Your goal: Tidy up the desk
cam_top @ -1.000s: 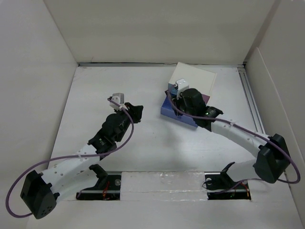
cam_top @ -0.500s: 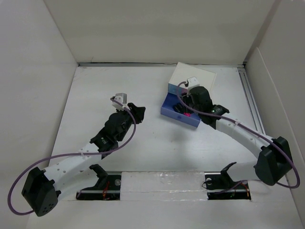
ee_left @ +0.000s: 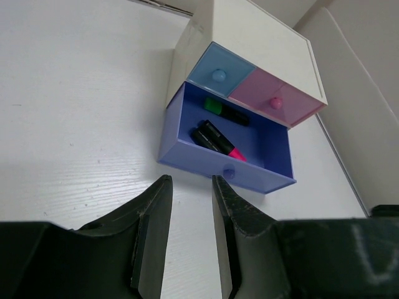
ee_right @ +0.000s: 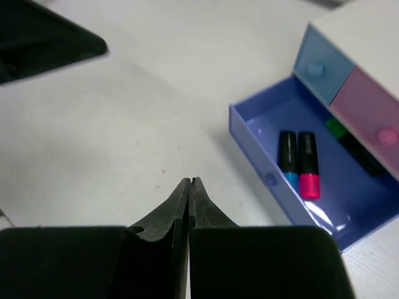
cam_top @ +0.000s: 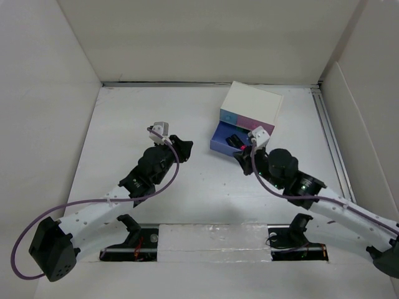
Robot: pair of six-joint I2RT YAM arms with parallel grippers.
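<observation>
The desk (cam_top: 206, 199) fills the walled enclosure. Markers (ee_right: 299, 163) lie in the open drawer (ee_left: 199, 163) of the far-right drawer box (cam_top: 252, 103), which probably needs closing. The left gripper (ee_left: 190, 187) is slightly open and empty; the right gripper (ee_right: 189, 184) is shut and empty.

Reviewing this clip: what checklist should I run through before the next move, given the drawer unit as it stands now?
1. State of bottom drawer: not ok, it stands open.
2. Visible markers stowed: ok, three lie in that drawer.
3. Small blue drawer and pink drawer shut: ok.
4. Free right gripper: ok, shut on nothing, not touching the drawer.
5. Free left gripper: ok, jaws apart, empty, above the desk.
6. Room for markers under the upper drawers: cannot tell.
</observation>
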